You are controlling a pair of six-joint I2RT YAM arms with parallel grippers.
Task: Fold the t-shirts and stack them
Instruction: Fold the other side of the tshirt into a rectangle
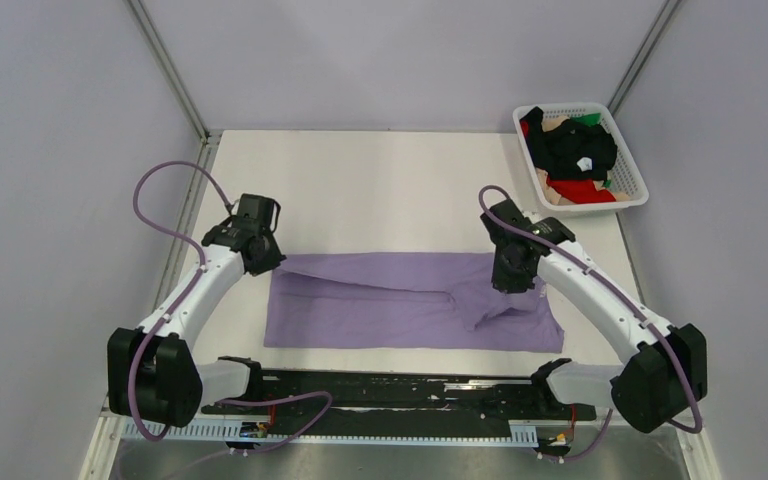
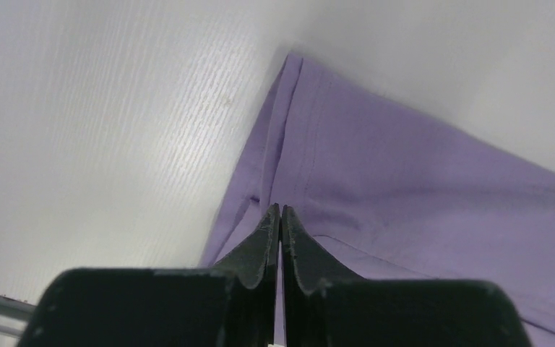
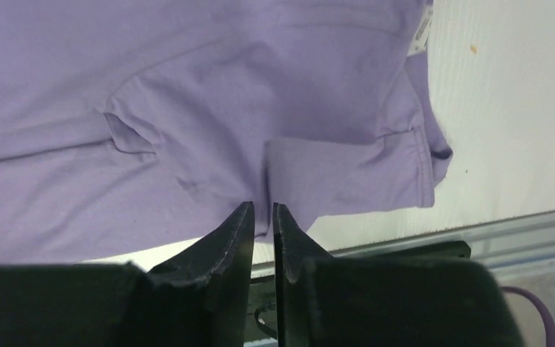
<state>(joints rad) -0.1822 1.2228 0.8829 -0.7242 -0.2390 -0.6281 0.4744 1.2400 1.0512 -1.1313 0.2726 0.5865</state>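
The lavender-purple t-shirt lies folded into a long band across the middle of the table. My left gripper hangs over its far left corner. In the left wrist view the jaws are pressed together above the cloth, and I see nothing between them. My right gripper is over the shirt's right part, near a folded-in sleeve. In the right wrist view the jaws are almost shut with a narrow empty gap, above the shirt's near edge. The white neck label shows at the top right.
A white lattice basket stands at the far right corner, holding black, red, beige and green shirts. A black rail with both arm bases runs along the near edge. Grey walls close in the sides.
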